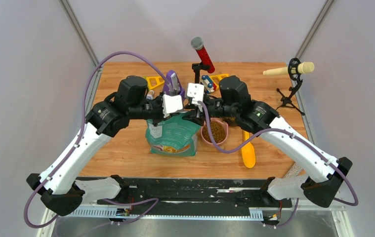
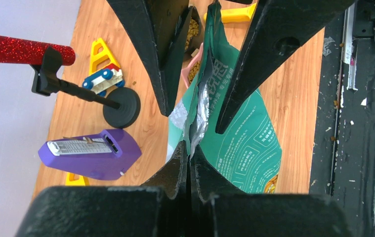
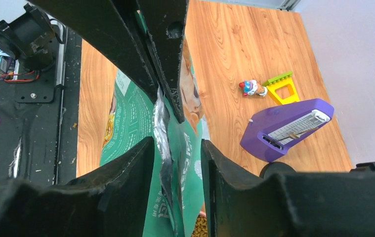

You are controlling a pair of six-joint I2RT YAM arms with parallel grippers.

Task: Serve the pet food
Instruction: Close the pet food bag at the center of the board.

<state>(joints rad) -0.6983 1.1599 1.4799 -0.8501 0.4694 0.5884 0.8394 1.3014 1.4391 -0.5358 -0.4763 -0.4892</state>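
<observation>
From above, we are losing both sets of fingertips under the wrists and their camera housings. These are also covering the top of the bag (image 1: 171, 136). Only its lower, printed part is showing, standing upright at mid-table. The scoop (image 1: 248, 153) is lying just right of the pink bowl (image 1: 226, 131), and its far end is running under the right arm. No view is looking into the bag, so we cannot tell what it is holding. In the wrist views the pink bowl is mostly hiding behind fingers and bag.

The left gripper (image 2: 189, 148) is pressing its jaws together on the bag's top edge, pinching the crumpled silver lining between the tips. The right gripper (image 3: 176, 143) is keeping its jaws spread, one finger on each side of that same edge. The edge is hanging in the gap, close against one finger, and we cannot tell whether the two are touching. The two grippers are facing each other, close together along the rim.

The kibble (image 1: 218, 131) we are seeing is sitting in the pink bowl and a brown one beside it, just right of the bag.
</observation>
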